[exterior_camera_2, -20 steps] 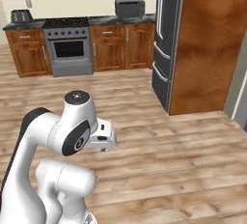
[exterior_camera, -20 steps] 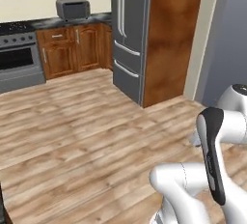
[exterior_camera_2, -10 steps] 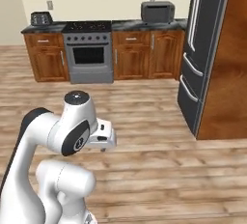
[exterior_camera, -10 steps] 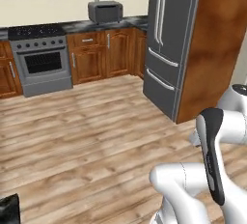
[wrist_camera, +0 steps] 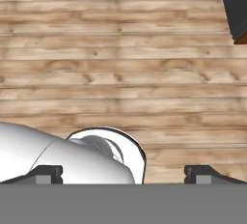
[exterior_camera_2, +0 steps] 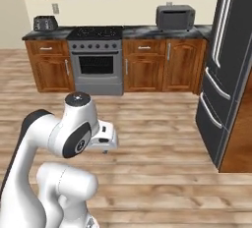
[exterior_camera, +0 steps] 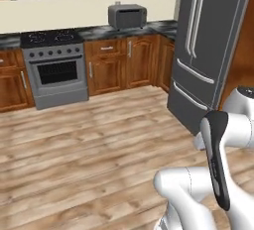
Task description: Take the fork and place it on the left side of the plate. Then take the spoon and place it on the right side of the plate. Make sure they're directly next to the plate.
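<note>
The whole kitchen has slid across both base views since a moment ago — the base has turned, so the stove (exterior_camera: 54, 68) and toaster oven (exterior_camera: 127, 16) now face us beside the fridge (exterior_camera: 213, 50) — while the gripper (wrist_camera: 123, 172), fingers spread wide and empty, points at bare wood floor (wrist_camera: 120, 63); fork, spoon and plate I can't place.

We see wood plank floor (exterior_camera: 74, 144), brown wooden cabinets (exterior_camera_2: 147, 67), steel stove (exterior_camera_2: 96, 62) — dark fridge (exterior_camera: 208, 50) right, toaster oven (exterior_camera_2: 175, 17) on counter.
</note>
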